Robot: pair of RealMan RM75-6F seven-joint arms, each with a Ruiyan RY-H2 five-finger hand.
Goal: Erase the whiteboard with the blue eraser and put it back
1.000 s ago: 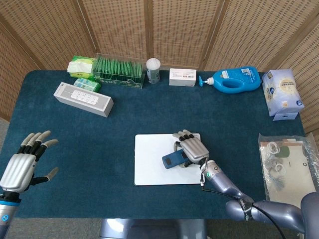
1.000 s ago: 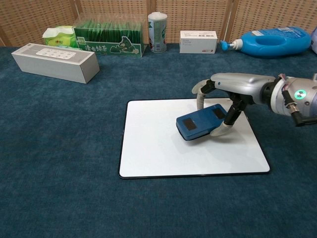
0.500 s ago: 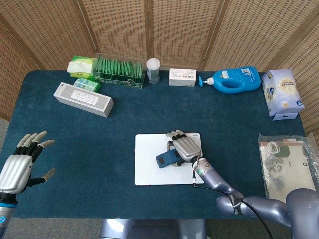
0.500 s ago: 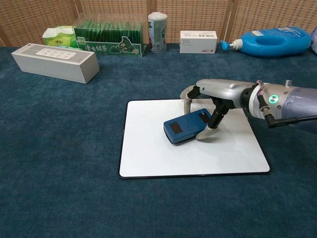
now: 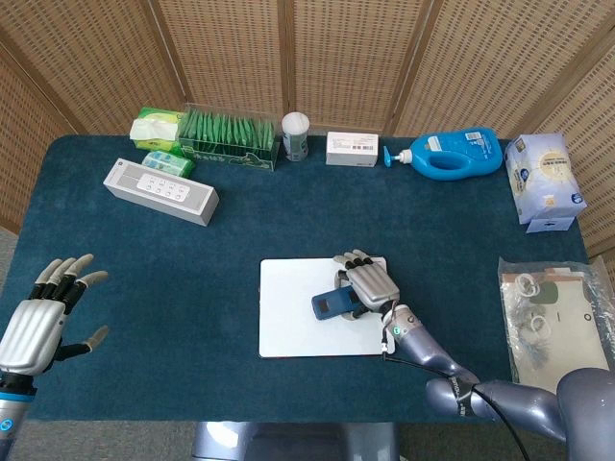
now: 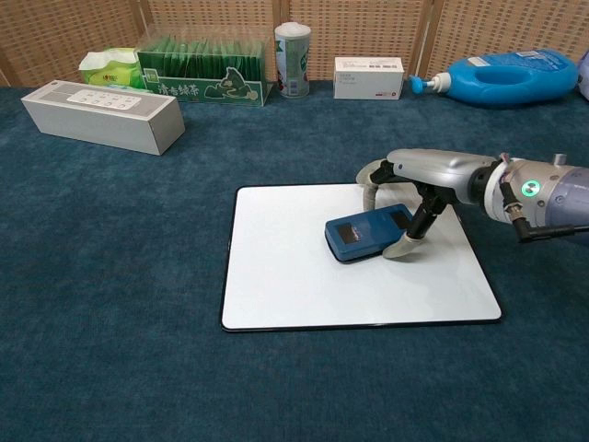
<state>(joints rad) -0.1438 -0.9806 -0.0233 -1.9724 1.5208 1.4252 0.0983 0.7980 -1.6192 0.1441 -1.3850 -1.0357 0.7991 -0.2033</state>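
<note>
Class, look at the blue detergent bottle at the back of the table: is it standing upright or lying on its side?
Lying on its side. The blue bottle rests lengthwise on the table, its pump nozzle pointing sideways.

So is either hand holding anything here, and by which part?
The right hand holds the blue eraser by its right end, flat on the whiteboard. The left hand holds nothing, fingers spread.
</note>
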